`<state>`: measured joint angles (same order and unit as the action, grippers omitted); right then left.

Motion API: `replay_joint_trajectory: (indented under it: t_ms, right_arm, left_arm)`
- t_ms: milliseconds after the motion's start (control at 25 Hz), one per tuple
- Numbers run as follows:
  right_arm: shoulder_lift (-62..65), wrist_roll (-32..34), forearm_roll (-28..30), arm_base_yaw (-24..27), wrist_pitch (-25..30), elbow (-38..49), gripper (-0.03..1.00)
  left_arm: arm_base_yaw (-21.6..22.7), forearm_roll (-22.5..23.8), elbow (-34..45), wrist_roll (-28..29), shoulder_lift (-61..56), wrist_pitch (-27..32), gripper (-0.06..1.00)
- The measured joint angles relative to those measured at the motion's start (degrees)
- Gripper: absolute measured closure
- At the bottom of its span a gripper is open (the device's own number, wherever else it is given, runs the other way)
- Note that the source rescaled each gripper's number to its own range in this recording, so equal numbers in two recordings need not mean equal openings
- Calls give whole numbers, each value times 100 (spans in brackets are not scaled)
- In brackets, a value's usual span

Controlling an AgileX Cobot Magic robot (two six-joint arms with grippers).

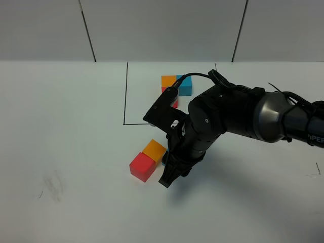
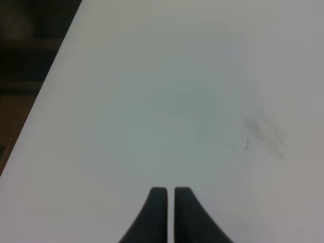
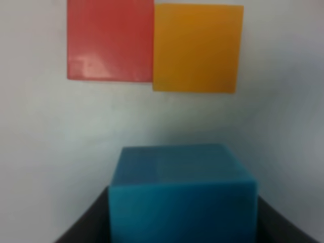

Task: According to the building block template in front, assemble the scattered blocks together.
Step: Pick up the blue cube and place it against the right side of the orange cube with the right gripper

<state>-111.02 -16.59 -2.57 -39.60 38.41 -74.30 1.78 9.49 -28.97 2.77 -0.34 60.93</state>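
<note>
White table: blue cube (image 3: 182, 195) between right claw (image 3: 182, 223) fingers.

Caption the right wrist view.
Right claw holding the blue cube, red cube and orange cube ahead.

White surface (image 1: 66, 126), pretty plain, with a thin black drawn rectangle (image 1: 125, 93) toward the back holding an orange/blue/red block template (image 1: 177, 85). Out front, a red cube (image 1: 142, 166) and an orange cube (image 1: 154, 150) sit touching side by side. Faint grey smudge (image 1: 53, 185) nearer the left.
</note>
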Motion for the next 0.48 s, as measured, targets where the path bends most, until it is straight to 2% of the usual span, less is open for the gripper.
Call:
replay_joint_trajectory:
  t_ms: [480]
  right_arm:
    - [-269, -56, 0, 0, -154, -115, 46]
  left_arm:
    - [0, 0, 0, 0, 0, -5, 94]
